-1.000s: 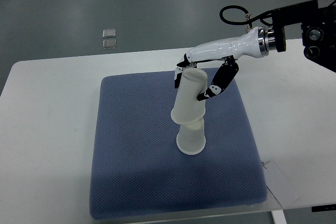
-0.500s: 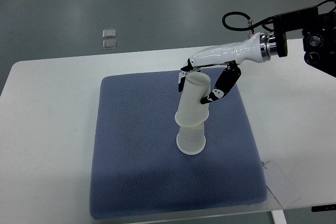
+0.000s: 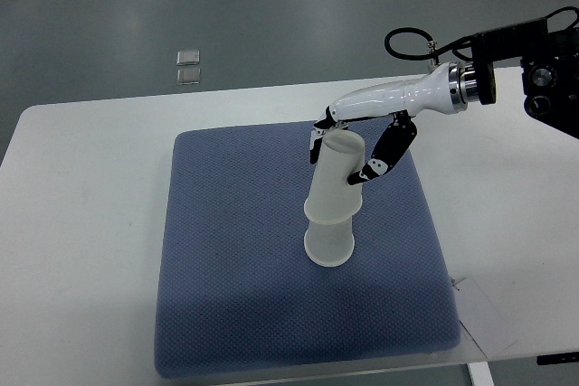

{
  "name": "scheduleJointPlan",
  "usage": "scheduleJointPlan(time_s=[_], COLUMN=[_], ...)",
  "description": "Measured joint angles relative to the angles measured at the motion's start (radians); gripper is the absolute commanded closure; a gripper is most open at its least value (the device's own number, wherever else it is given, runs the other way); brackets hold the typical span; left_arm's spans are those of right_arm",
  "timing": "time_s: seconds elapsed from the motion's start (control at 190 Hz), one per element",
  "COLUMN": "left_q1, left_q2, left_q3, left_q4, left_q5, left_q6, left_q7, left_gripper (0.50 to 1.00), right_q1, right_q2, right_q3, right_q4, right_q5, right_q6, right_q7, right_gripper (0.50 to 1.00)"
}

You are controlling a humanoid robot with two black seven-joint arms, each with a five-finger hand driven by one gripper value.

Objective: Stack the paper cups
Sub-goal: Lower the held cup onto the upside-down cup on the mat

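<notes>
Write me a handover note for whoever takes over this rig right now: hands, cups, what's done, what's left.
Right robot hand: fingers closed around the upper white paper cup, both upside down. Left arm: out of view.
Cups: upper cup is held tilted over the lower white paper cup, which stands inverted on the blue fabric mat on the white table.
Done: upper cup brought over the lower one.
Left: seat it straight and fully down, release, withdraw.

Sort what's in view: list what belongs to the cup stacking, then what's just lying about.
Job: upper paper cup, held by the right hand; lower paper cup; blue mat.
Lying about: two small clear squares on the floor; paper sheet at the table's corner.
</notes>
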Motion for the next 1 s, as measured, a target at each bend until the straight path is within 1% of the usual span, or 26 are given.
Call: scheduleJointPlan(time_s=[0.363,0.61,0.616,0.621,0.626,0.631,0.637,0.642,0.647,0.663,0.668,0.673,0.689,0.694,0.7,0.705,0.71,0.721,0.726,0.731,0.758,0.826,0.863,0.915,0.942,1.0], left_q1=[0.0,0.0,0.0,0.0,0.0,0.0,0.0,0.0,0.0,0.0,0.0,0.0,0.0,0.0,0.0,0.0,0.0,0.0,0.0,0.0,0.0,0.0,0.0,0.0,0.0,0.0], left_q2=[0.0,0.0,0.0,0.0,0.0,0.0,0.0,0.0,0.0,0.0,0.0,0.0,0.0,0.0,0.0,0.0,0.0,0.0,0.0,0.0,0.0,0.0,0.0,0.0,0.0,0.0], left_q3=[0.0,0.0,0.0,0.0,0.0,0.0,0.0,0.0,0.0,0.0,0.0,0.0,0.0,0.0,0.0,0.0,0.0,0.0,0.0,0.0,0.0,0.0,0.0,0.0,0.0,0.0], left_q4=[0.0,0.0,0.0,0.0,0.0,0.0,0.0,0.0,0.0,0.0,0.0,0.0,0.0,0.0,0.0,0.0,0.0,0.0,0.0,0.0,0.0,0.0,0.0,0.0,0.0,0.0], left_q5=[0.0,0.0,0.0,0.0,0.0,0.0,0.0,0.0,0.0,0.0,0.0,0.0,0.0,0.0,0.0,0.0,0.0,0.0,0.0,0.0,0.0,0.0,0.0,0.0,0.0,0.0], left_q6=[0.0,0.0,0.0,0.0,0.0,0.0,0.0,0.0,0.0,0.0,0.0,0.0,0.0,0.0,0.0,0.0,0.0,0.0,0.0,0.0,0.0,0.0,0.0,0.0,0.0,0.0], left_q7=[0.0,0.0,0.0,0.0,0.0,0.0,0.0,0.0,0.0,0.0,0.0,0.0,0.0,0.0,0.0,0.0,0.0,0.0,0.0,0.0,0.0,0.0,0.0,0.0,0.0,0.0], left_gripper=[0.5,0.5,0.5,0.5,0.5,0.5,0.5,0.5,0.5,0.5,0.5,0.5,0.5,0.5,0.5,0.5,0.5,0.5,0.5,0.5,0.5,0.5,0.5,0.5,0.5,0.5], right_q1=[-0.018,-0.021,-0.021,-0.021,-0.021,-0.021,-0.021,-0.021,-0.021,-0.021,-0.021,-0.021,-0.021,-0.021,-0.021,-0.021,-0.021,-0.021,-0.021,-0.021,-0.021,-0.021,-0.021,-0.02,-0.02,-0.02], right_q2=[0.003,-0.002,-0.002,-0.002,-0.002,-0.002,-0.002,-0.002,-0.002,-0.003,-0.003,-0.003,-0.004,-0.004,-0.004,-0.004,-0.004,-0.004,-0.004,-0.004,-0.004,-0.007,-0.009,-0.011,-0.011,-0.012], right_q3=[-0.031,-0.032,-0.032,-0.032,-0.032,-0.032,-0.032,-0.032,-0.032,-0.032,-0.032,-0.032,-0.032,-0.032,-0.032,-0.032,-0.032,-0.032,-0.032,-0.032,-0.032,-0.031,-0.031,-0.03,-0.03,-0.029], right_q4=[0.0,0.0,0.0,0.0,0.0,0.0,0.0,0.0,0.0,0.0,0.0,0.0,0.0,0.0,0.0,0.0,0.0,0.0,0.0,0.0,0.0,0.0,0.0,0.0,0.0,0.0], right_q5=[0.0,0.003,0.003,0.003,0.003,0.003,0.003,0.003,0.003,0.004,0.004,0.004,0.005,0.005,0.005,0.005,0.006,0.006,0.006,0.006,0.007,0.009,0.009,0.01,0.01,0.01], right_q6=[-0.066,-0.069,-0.069,-0.068,-0.068,-0.068,-0.067,-0.067,-0.066,-0.065,-0.064,-0.064,-0.062,-0.062,-0.061,-0.061,-0.061,-0.06,-0.059,-0.059,-0.057,-0.046,-0.039,-0.025,-0.018,-0.003], right_q7=[0.0,0.006,0.006,0.006,0.006,0.006,0.007,0.007,0.007,0.007,0.007,0.007,0.007,0.008,0.008,0.008,0.008,0.008,0.008,0.008,0.009,0.009,0.009,0.009,0.009,0.009], right_gripper=[1.0,1.0,0.981,0.981,0.961,0.961,0.945,0.944,0.926,0.912,0.898,0.897,0.865,0.865,0.846,0.846,0.83,0.83,0.816,0.816,0.781,0.74,0.705,0.691,0.675,0.666])
